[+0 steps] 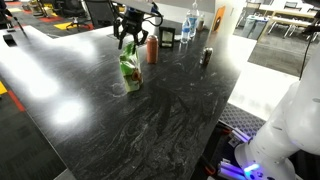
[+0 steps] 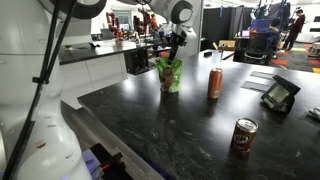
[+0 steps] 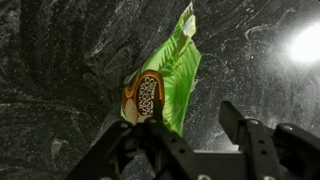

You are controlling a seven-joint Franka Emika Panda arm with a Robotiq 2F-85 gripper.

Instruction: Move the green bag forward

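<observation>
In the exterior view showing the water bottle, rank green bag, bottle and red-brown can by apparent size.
Largest: green bag.
Then: water bottle.
Smallest: red-brown can.
The bag stands nearer the camera, so its real lead is unsure.

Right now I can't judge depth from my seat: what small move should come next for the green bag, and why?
Probably close the gripper. Its jaws stand open around the top of the upright green bag, nothing gripped; in the wrist view the bag sits nearer one jaw. Closing should grip its top.
</observation>
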